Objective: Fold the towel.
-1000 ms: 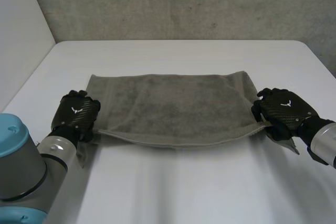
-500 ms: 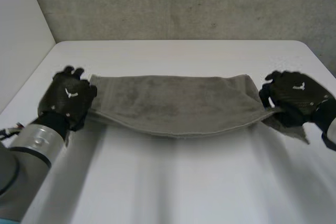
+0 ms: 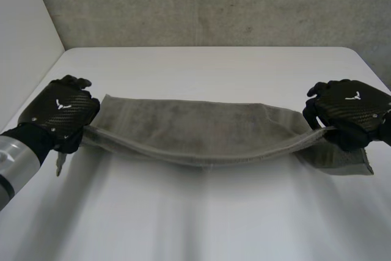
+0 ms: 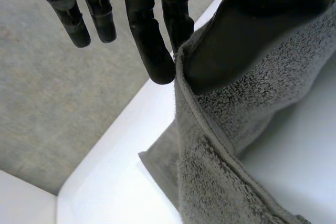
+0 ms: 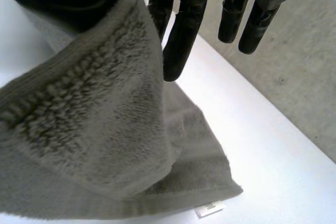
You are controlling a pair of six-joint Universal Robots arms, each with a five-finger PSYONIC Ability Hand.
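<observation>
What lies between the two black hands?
The grey towel, sagging in the middle, spans from the left hand to the right hand, seen in the head view.

White table (image 3: 201, 212), one grey towel (image 3: 195, 129) partly on it.

Table top is plain white with rounded far corners. The towel runs crosswise over the far half. Its near long edge is raised off the surface and sags in the middle. Its far edge rests on the table at both ends. The middle of that edge probably touches too, but the head view does not settle it. At the right end a lower layer lies flat, with a small white label (image 5: 207, 209) at its corner.
</observation>
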